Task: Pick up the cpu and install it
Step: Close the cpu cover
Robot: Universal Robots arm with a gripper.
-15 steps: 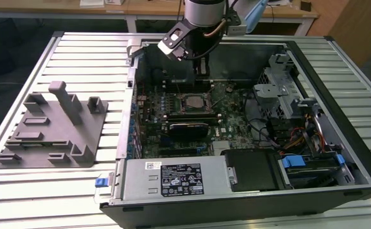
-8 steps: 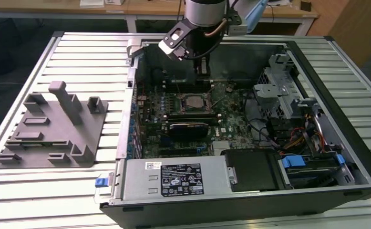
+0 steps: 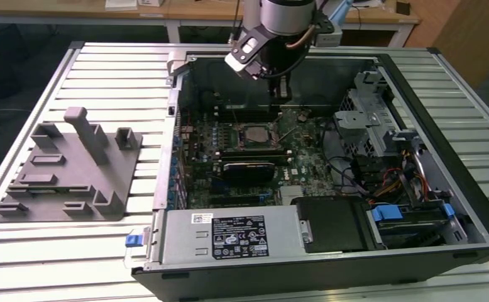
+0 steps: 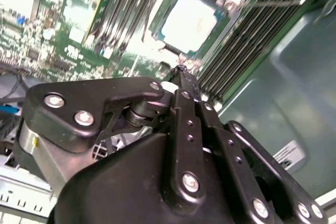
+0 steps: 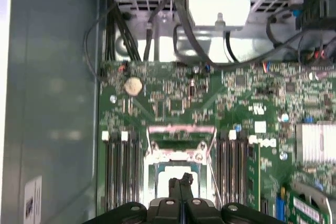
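1. An open computer case point(image 3: 445, 94) lies on the slatted table point(image 3: 102, 69), with the fixture block point(image 3: 68, 170) beside it on the exterior view's left.
2. Inside, the motherboard point(image 3: 303, 157) lies flat, the cpu point(image 3: 254, 133) seated mid-board (memory slots point(image 5: 119, 166) flank it on both sides).
3. The gripper point(image 3: 280, 94) hangs over the board, between the cpu and the case's far wall.

Slatted table point(image 3: 110, 75) carries grey fixture block point(image 3: 68, 173) and computer case point(image 3: 312, 270).

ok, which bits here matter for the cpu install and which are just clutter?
Job: cpu, lying in the socket; gripper, shut, over the board near it.
Lying about: grey fixture block; power supply; drive cage; memory slots.
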